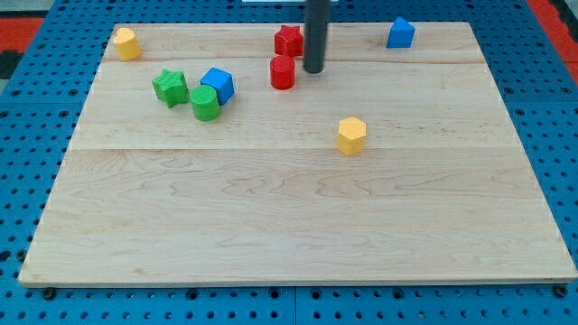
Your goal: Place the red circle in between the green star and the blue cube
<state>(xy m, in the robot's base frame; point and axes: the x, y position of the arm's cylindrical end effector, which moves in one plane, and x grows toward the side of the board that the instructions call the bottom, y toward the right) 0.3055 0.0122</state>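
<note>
The red circle stands on the wooden board near the view's top, a little left of centre. My tip is moving just to its right, a small gap apart. The green star lies further left. The blue cube sits right of the star, with a narrow gap between them. A green cylinder touches the blue cube's lower left side, below that gap.
A red star-like block sits just above the red circle, left of the rod. A blue block lies at the top right. A yellow block is at the top left corner, another yellow block right of centre.
</note>
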